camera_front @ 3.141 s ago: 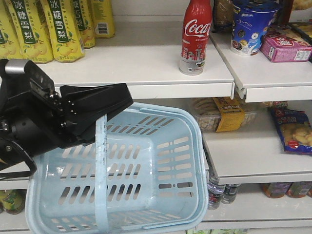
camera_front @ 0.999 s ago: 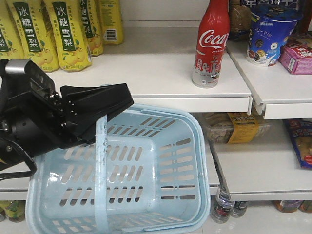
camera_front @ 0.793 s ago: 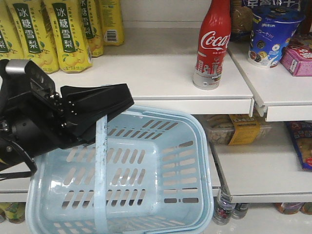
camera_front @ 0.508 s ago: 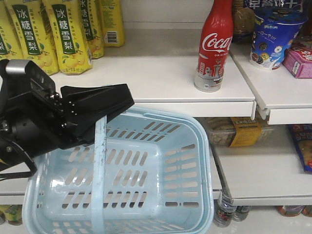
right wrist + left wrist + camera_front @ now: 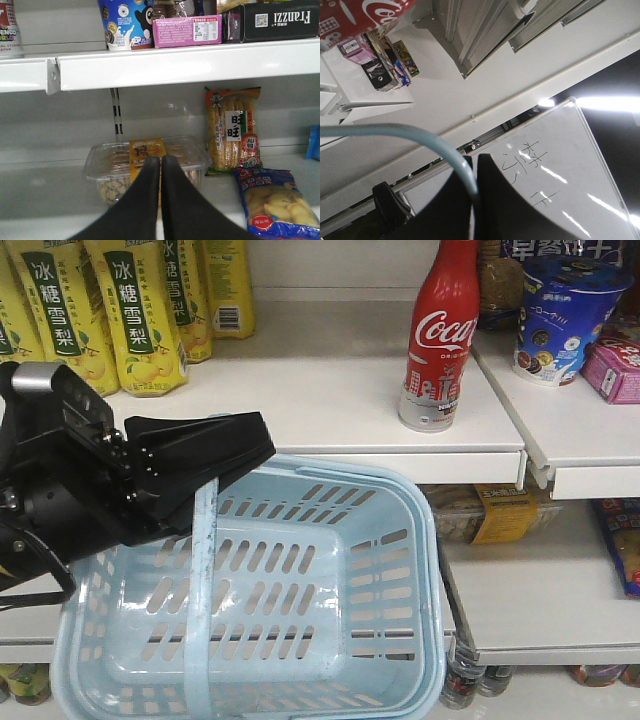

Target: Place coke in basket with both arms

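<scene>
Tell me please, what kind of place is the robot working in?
Probably a convenience store, or a mock one: white shelves carry a Coca-Cola bottle, yellow drink bottles and snack packs, and a light blue shopping basket hangs in front. A whiteboard hints at a lab set-up.

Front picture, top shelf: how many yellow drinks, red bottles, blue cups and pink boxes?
Yellow pear drinks: 5, one cut off at the edge
Red Coca-Cola bottle: 1
Blue cup: 1
Pink box: 1
Total: 8
</scene>
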Tool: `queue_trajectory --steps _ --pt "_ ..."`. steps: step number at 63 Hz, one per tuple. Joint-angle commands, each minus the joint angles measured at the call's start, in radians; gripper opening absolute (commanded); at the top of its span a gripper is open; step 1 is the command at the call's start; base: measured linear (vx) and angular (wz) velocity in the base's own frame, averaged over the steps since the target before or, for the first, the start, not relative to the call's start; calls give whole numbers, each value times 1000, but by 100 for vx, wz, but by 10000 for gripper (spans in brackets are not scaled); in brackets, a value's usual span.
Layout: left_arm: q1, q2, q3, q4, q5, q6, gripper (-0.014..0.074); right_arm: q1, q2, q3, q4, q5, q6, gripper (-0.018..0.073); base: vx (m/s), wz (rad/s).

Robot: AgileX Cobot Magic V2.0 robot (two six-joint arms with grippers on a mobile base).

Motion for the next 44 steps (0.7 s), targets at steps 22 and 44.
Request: queue_trajectory --steps 22,44 --pt "-6 -25 -27 -78 -213 8 -6 -9 -13 7 -4 -77 -7 -5 0 0" --pt "-6 -25 -27 -78 -213 8 -6 -9 -13 7 0 -92 -7 -5 0 0"
